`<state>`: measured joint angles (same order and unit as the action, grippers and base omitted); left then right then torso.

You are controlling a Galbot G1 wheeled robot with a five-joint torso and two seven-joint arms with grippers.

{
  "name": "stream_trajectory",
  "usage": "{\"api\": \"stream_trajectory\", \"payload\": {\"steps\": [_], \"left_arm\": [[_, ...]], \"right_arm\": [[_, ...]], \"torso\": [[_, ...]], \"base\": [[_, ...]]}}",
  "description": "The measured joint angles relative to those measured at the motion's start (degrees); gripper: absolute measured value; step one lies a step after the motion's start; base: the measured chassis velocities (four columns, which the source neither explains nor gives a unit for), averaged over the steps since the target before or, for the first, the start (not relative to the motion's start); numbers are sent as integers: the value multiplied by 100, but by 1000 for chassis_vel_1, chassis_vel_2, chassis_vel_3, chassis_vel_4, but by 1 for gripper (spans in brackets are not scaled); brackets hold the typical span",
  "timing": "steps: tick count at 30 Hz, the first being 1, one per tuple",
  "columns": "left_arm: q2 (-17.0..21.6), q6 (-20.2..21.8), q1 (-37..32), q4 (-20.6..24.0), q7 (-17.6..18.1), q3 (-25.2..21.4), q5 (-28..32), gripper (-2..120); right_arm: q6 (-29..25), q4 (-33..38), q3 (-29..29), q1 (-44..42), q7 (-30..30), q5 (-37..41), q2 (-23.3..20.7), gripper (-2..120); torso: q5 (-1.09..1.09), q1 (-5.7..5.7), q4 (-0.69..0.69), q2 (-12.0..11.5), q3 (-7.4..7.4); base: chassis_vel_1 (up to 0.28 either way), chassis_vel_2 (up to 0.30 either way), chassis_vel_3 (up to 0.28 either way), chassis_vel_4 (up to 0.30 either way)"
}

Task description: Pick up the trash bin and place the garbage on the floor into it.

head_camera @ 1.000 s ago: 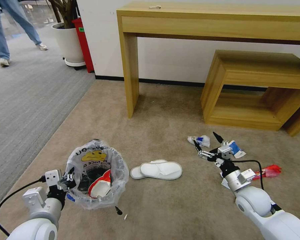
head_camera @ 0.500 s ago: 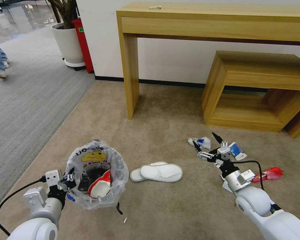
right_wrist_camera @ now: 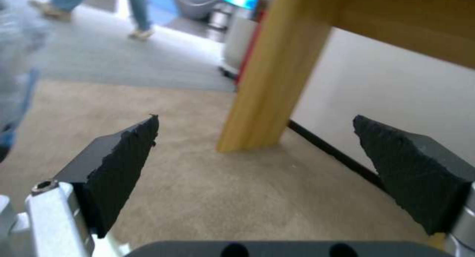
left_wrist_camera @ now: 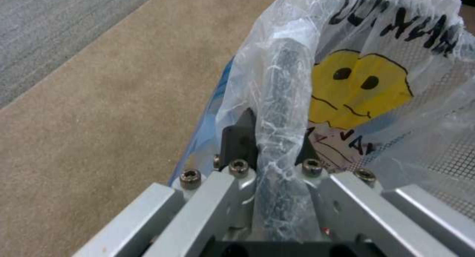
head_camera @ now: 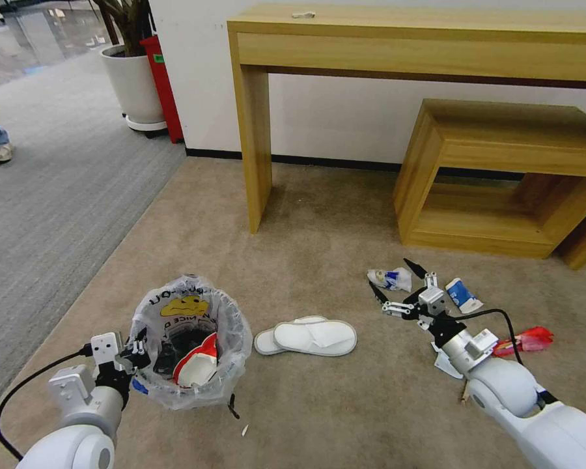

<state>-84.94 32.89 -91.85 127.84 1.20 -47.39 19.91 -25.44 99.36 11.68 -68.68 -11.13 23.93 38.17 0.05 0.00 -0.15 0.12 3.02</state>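
Trash bin (head_camera: 187, 342) sits low on the carpet, its bag-covered rim pinched by the left gripper (head_camera: 137, 354) — a red-white cup (head_camera: 197, 363) inside. White slippers (head_camera: 309, 335) lie beside it. Farther right, the right gripper (head_camera: 394, 281) hovers spread wide just above a crumpled wrapper (head_camera: 389, 279).

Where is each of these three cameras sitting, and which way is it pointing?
Head view: on the robot's head, facing forward and down at carpet, slippers and both arms.
Left wrist view: on the left arm, facing its left gripper clamped on the trash bin rim; that bin also shows in the head view.
Right wrist view: on the right arm, facing past the open right gripper toward a table leg.
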Motion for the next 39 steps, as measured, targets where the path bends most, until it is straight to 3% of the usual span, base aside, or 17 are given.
{"api": "stream_trajectory", "payload": {"steps": [3,9,27,33,39], "left_arm": [[1,0,11,-16,0,6,-5,2],[-46,0,20,-16,0,2,-24,2],[-245,-37,44,-15,1,-38,-122,2],[-281,-71,43,-4,0,-66,-119,2],[-292,-74,50,4,0,-74,-119,2]], "right_arm": [[-119,-110,-164,169,-399,-117,-336,100],[-236,-692,-714,705,-664,-538,-503,100],[-694,-2837,-2422,2124,-1212,-1494,479,100],[-860,-3490,-2671,2553,-1299,-1704,826,100],[-896,-3568,-2641,2487,-1305,-1706,885,100]], "torso": [[0,0,1,0,0],[0,0,1,0,0],[0,0,1,0,1],[0,0,2,0,1],[-1,0,1,0,0]], "base": [[0,0,0,0],[0,0,0,0],[0,0,0,0],[0,0,0,0],[0,0,0,0]]}}
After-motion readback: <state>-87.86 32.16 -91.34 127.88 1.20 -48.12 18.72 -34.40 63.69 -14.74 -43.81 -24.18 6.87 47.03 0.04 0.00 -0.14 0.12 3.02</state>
